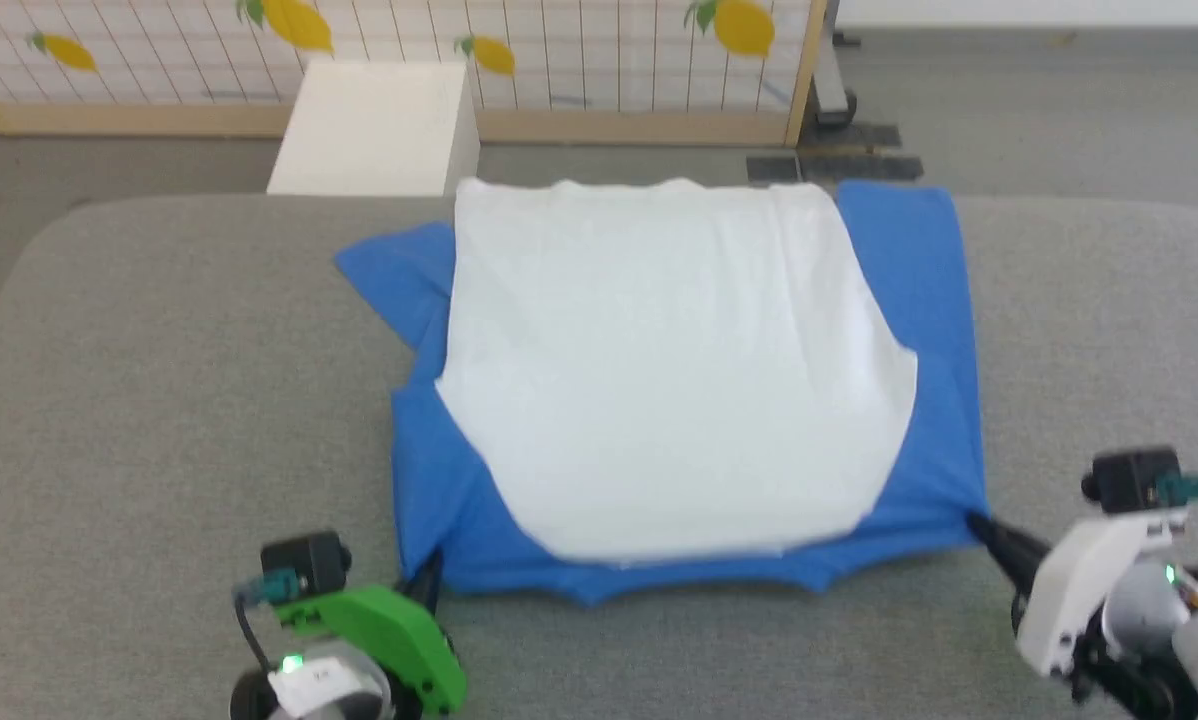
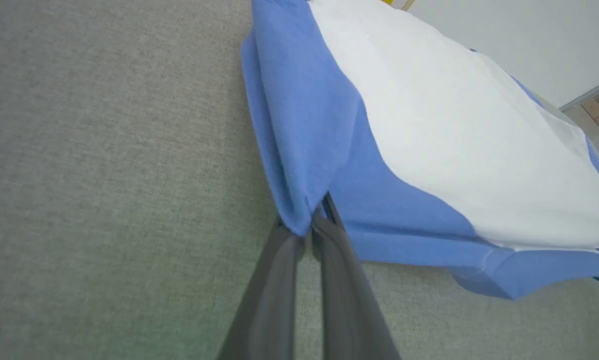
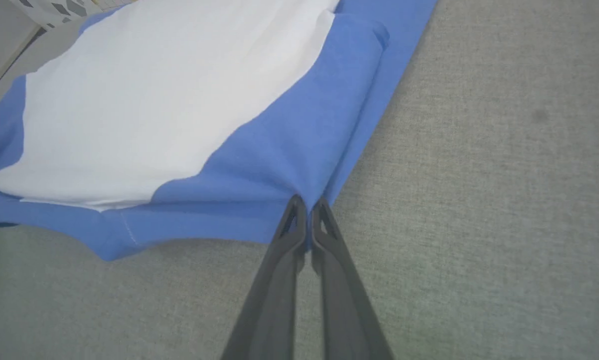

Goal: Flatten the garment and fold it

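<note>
- The garment lay white side up at the middle of the grey table, its far hem reaching the table's far edge and blue cloth showing along both sides.
- My left gripper had its fingers pressed together on the blue corner nearest the table's front-left.
- My right gripper pinched the matching blue corner towards the table's front-right.
- The near hem sagged between the two grips, a little off the table.
- I judged the flattening still under way and the fold not yet begun.
- Next I needed both corners drawn evenly towards the table's near edge, laid down and let go, keeping the hem taut.
</note>
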{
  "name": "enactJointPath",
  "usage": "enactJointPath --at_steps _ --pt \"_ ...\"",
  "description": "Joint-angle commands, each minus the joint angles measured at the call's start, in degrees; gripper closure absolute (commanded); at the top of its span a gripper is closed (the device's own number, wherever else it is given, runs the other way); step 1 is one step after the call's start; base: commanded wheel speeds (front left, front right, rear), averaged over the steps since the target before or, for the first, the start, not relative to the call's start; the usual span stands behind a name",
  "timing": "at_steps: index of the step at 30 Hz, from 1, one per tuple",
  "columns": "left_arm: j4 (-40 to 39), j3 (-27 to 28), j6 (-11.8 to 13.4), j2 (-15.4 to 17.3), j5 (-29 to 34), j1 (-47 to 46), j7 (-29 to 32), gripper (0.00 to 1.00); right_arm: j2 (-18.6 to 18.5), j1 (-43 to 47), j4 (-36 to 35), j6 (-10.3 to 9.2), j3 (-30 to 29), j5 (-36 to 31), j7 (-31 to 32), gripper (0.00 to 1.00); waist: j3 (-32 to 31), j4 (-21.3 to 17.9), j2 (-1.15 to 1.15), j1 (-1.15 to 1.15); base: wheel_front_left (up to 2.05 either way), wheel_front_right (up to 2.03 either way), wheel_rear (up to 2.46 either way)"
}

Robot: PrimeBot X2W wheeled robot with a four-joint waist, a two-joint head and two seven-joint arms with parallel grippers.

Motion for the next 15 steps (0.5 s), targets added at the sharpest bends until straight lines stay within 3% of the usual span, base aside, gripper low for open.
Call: enactJointPath --at_steps 1,10,15 --pt "-0.3 0.6 1.2 1.6 -0.6 2.4 1.2 1.00 -0.6 2.4 -0.1 -0.15 -1.7 -1.1 0.3 1.00 -3.8 0.4 0.00 0.01 0.00 0.00 0.00" --pt "-4.0 -0.8 5.9 4.7 -3.4 14.5 13.4 1.00 1.8 15.5 -5.1 -0.15 -8.0 -5.7 7.6 1.00 -6.7 -0.7 0.00 0.01 0.00 0.00 0.00" --pt "-6.1 -1.2 7.6 5.8 -3.5 16.5 16.3 1.00 3.0 20.3 -8.4 -0.15 -10.2 -7.6 13.4 1.00 -5.9 -0.9 0.00 0.01 0.00 0.00 0.00"
